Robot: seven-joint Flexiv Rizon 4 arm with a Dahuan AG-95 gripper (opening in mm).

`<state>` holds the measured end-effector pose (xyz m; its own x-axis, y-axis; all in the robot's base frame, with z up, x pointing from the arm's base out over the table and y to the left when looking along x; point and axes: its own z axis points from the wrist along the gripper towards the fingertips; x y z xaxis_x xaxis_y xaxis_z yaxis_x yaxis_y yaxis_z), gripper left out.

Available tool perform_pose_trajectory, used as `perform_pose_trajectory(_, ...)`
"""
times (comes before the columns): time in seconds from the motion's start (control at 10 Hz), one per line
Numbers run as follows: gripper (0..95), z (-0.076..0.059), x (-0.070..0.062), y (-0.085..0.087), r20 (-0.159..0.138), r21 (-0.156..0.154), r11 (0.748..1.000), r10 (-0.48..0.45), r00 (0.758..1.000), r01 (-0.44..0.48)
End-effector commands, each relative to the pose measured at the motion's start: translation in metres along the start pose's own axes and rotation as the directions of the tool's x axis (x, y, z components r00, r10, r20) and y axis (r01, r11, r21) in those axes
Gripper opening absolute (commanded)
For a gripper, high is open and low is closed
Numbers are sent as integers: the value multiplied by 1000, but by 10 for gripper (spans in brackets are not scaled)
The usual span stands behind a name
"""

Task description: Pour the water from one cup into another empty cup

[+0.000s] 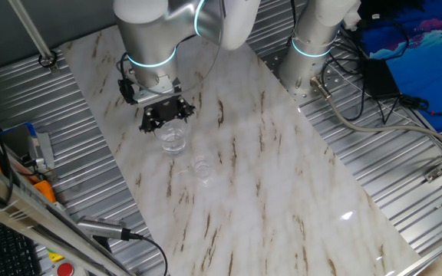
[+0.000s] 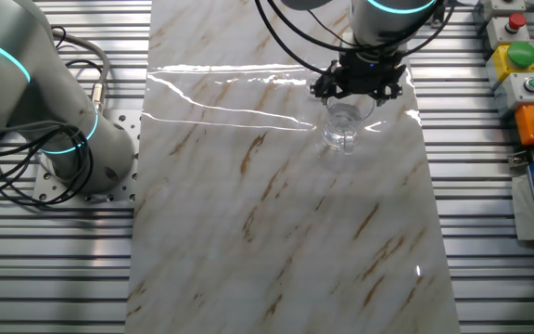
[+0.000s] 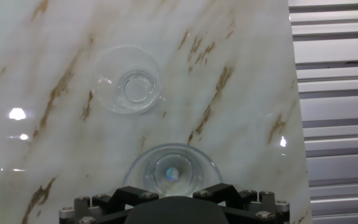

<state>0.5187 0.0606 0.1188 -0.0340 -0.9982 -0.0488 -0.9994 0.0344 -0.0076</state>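
Hovering over the larger tumbler (image 1: 173, 140), your gripper (image 1: 165, 116) hid its jaw state; misaligned descent risked toppling it onto the smaller cup (image 1: 202, 166).

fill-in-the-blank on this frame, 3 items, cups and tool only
1. The tool hangs directly ____ the larger tumbler.
2. The smaller cup stands ____ on the marble tabletop, apart from the tumbler.
3. Both cups are made of clear, ____ material.

Missing words: above; upright; colourless
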Motion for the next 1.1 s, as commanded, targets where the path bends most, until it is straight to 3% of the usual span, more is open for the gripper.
perform_pose_trajectory(0.1, 950, 1, 0, 0, 3, 0, 1000, -1, 1000, 1)
perform_pose_trajectory(0.7, 950, -13, 0, -1, 5, -12, 1000, 3, 1000, -3)
perform_pose_trajectory(1.1, 950, -13, 0, -1, 17, -24, 1000, -3, 1000, 3)
